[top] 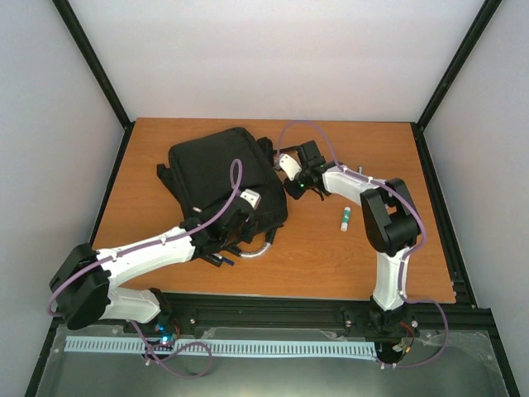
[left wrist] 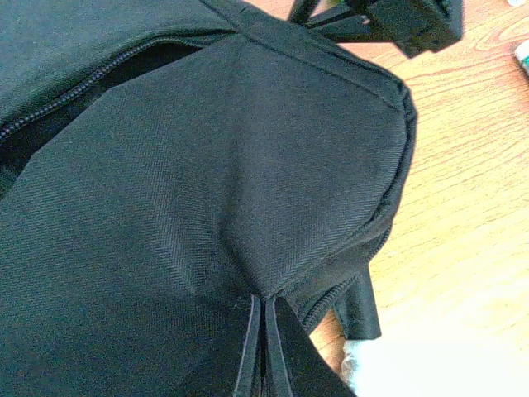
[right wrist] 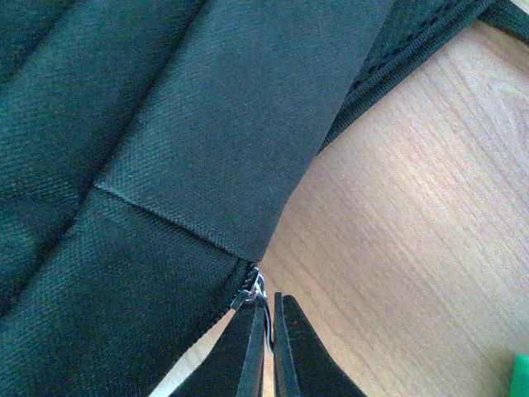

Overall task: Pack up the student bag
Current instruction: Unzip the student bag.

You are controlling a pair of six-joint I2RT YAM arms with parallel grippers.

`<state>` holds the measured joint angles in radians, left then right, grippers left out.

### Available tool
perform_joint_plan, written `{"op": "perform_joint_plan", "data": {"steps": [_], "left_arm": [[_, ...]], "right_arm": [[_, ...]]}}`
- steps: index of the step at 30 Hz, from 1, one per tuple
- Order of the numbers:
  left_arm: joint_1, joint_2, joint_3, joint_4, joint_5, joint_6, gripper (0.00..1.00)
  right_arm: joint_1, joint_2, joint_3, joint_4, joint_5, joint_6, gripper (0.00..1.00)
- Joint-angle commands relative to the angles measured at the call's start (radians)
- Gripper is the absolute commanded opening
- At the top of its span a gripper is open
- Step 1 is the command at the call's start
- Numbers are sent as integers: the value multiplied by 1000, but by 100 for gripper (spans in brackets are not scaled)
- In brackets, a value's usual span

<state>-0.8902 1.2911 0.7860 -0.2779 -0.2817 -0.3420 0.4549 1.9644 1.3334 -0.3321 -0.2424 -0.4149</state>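
The student bag (top: 216, 175), a large black fabric backpack, lies on the wooden table left of centre. My left gripper (top: 238, 220) is at its near edge. In the left wrist view the gripper (left wrist: 264, 304) is shut, pinching a fold of the bag's cloth (left wrist: 215, 165), with a partly open zip (left wrist: 78, 93) beyond. At the bag's right side, my right gripper (top: 291, 187) is shut too. The right wrist view shows its tips (right wrist: 269, 313) clamped on the metal zip pull (right wrist: 255, 289) at the corner of the bag (right wrist: 157, 132).
A white glue stick with a green label (top: 344, 217) lies on the table right of the bag; its green part (right wrist: 521, 374) shows in the right wrist view. The bag's grey loop handle (top: 258, 250) curls toward the near edge. Black frame posts and white walls surround the table.
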Motion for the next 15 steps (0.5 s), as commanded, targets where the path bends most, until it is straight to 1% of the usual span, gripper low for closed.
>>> {"op": "perform_joint_plan", "data": {"steps": [1, 4, 8, 9, 10, 12, 13, 14, 15], "left_arm": [[-9, -27, 11, 20, 44, -4, 1], [-8, -26, 13, 18, 34, -4, 1], [-9, -28, 15, 16, 22, -10, 1], [-8, -27, 18, 13, 17, -16, 1], [-9, -25, 26, 5, 7, -23, 1], [-9, -19, 53, -28, -14, -37, 2], [-9, -16, 73, -52, -26, -49, 9], [-9, -14, 91, -79, -38, -60, 24], [-8, -13, 111, -108, -53, -70, 43]], "right_arm": [[-18, 62, 87, 54, 46, 34, 3], [-18, 65, 100, 61, 50, 46, 3], [-19, 26, 88, 65, 56, 49, 3], [-19, 12, 82, 59, 54, 48, 5], [-19, -4, 77, 52, 51, 48, 9], [-20, -43, 58, 38, 56, 54, 22], [-21, -68, 43, 33, 54, 58, 30], [-24, -96, 25, 28, 46, 61, 38], [-26, -130, 9, 20, 33, 65, 44]]}}
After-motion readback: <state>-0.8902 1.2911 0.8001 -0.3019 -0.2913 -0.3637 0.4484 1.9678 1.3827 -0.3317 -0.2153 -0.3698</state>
